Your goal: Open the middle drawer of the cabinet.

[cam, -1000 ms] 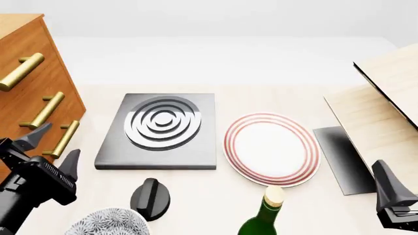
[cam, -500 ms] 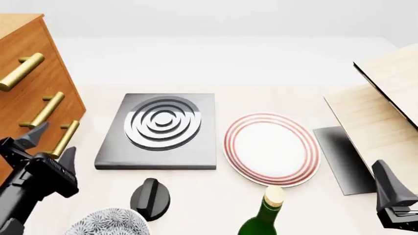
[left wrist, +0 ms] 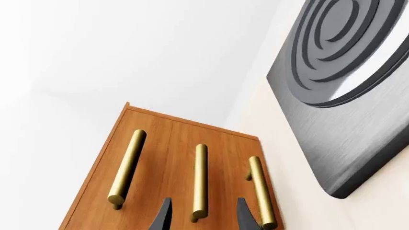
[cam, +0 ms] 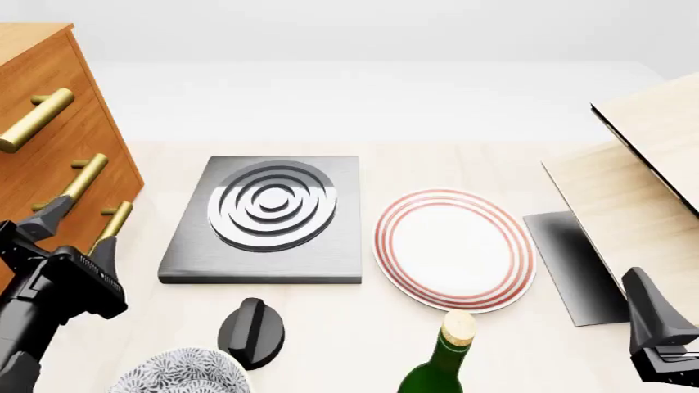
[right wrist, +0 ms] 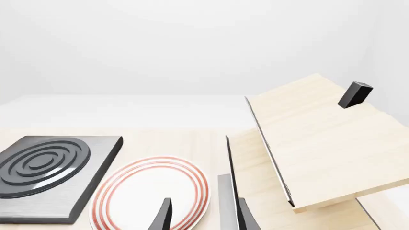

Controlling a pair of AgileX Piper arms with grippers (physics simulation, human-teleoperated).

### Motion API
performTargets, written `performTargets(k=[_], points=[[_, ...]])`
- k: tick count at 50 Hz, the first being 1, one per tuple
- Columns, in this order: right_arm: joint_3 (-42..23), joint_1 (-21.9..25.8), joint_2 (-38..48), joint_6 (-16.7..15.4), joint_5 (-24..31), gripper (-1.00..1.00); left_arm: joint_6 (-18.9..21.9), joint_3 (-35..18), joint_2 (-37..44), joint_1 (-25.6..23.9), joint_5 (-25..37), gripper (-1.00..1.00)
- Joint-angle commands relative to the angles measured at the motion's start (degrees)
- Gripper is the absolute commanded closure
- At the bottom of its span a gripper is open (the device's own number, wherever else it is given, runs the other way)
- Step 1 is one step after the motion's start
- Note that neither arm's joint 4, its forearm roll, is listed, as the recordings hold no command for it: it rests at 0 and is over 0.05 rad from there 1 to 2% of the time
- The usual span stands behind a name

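Observation:
The orange-brown cabinet (cam: 93,123) stands at the table's left edge with three brass bar handles. The middle drawer (cam: 110,176) looks closed, and its handle (cam: 78,182) is the centre one. My left gripper (cam: 78,233) is open just in front of the cabinet's lower part. In the left wrist view the near end of the middle handle (left wrist: 200,177) lies in line between the open left gripper's (left wrist: 203,218) fingertips; contact cannot be made out. My right gripper (cam: 653,315) hangs open at the near right, holding nothing, and the right gripper (right wrist: 204,220) faces the plate.
A dark ringed hob slab (cam: 268,217) lies beside the cabinet, a red-rimmed plate (cam: 453,246) to its right. Near the front are a black knob (cam: 251,332), a patterned bowl (cam: 180,372) and a green bottle (cam: 443,360). A pale plywood box (cam: 644,188) fills the right.
My left gripper has crept up and forward toward the cabinet handles, staying open. The right arm has not moved.

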Motion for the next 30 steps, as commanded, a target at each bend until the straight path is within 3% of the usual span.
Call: performTargets(k=[1,30], points=[[0.3,-0.3,0.0,0.1,-0.6,-1.0,0.7,-0.4,0.7,0.3,-0.6,-1.0],[0.5,-0.2,0.1,0.0,-0.7,-1.0,1.6,-6.3,7.0,2.5,-0.6,-1.0]])
